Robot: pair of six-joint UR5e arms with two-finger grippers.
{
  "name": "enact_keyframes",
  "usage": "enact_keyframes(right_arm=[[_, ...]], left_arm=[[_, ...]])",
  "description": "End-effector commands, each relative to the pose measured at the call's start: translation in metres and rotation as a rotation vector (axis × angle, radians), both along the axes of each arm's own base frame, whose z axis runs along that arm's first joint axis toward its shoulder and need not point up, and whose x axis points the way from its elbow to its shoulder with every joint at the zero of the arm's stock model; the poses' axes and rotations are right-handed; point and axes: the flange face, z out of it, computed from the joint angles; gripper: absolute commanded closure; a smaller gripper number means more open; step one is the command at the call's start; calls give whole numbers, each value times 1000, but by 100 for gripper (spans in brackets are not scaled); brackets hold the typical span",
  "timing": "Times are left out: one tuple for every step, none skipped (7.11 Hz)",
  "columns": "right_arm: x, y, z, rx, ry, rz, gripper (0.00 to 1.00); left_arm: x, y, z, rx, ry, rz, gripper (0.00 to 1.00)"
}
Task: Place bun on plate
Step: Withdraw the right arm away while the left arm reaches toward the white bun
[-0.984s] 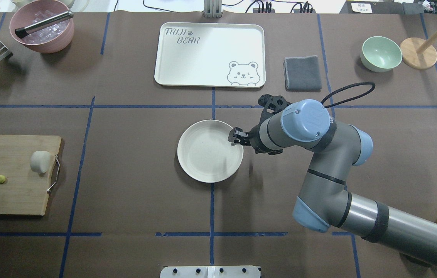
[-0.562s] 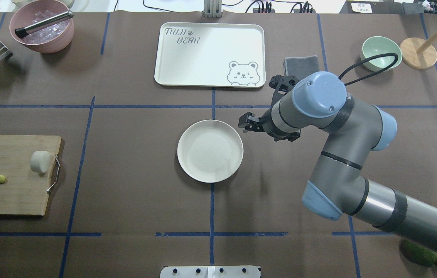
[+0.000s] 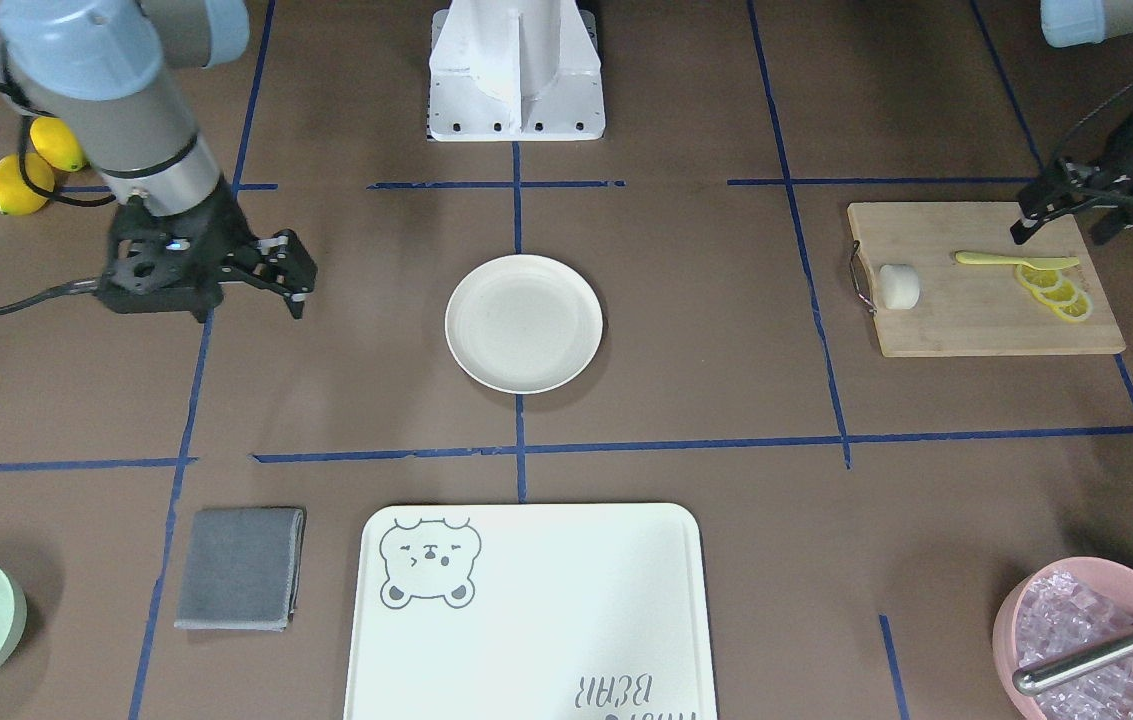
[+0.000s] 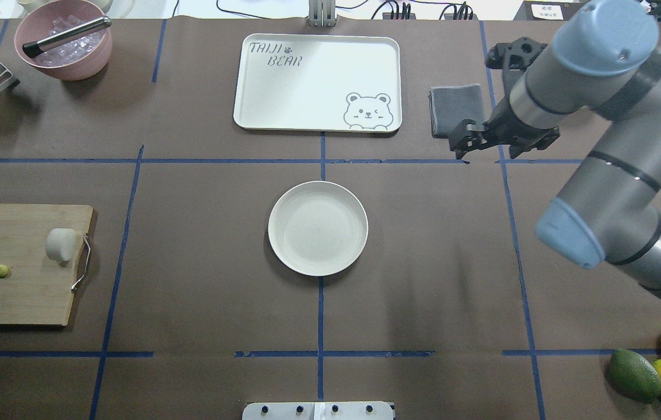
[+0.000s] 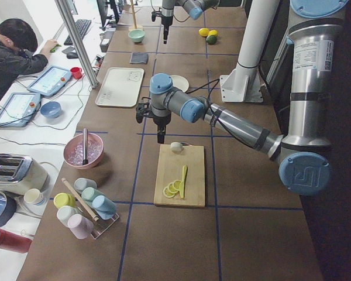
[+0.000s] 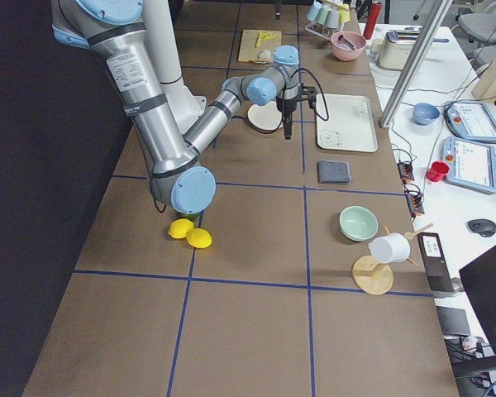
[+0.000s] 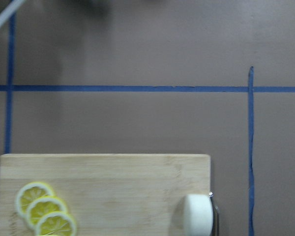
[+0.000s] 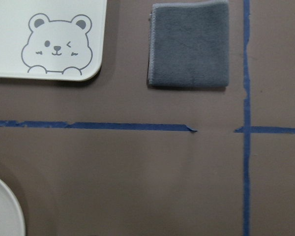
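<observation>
Grey arm (image 4: 616,163) bends high over the counter (image 4: 190,303), its right gripper (image 4: 460,144) parted and empty; the plate (image 4: 318,228) lies leftward of it, the bun (image 4: 60,244) far beyond on a wooden board (image 4: 15,291).

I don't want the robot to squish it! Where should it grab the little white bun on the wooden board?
Come straight down and pinch the bun across its round middle. Its top is open. The metal handle of the cutting board sits close beside it, so squeeze on the two sides facing bare board.
</observation>
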Motion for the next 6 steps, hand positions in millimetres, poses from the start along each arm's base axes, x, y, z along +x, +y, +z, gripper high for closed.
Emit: enact_keyframes(right_arm=[[99,-18,63,38,11,-80,0],[139,-18,93,42,5,-108,0],[172,-14,117,55,1,-132,0],[193,-11,133,54,3,-134,0],[204,-7,142,54,-6,-143,0],[206,-5,145,55,-5,-148,0]], left_arm=[[70,9,42,24,-17,-70,2],[100,18,59,24,26,-95,2],[121,26,71,28,1,-99,2],[138,35,77,13,-15,-94,1],[150,42,78,8,-18,-75,1],[152,48,83,1,-24,-63,1]])
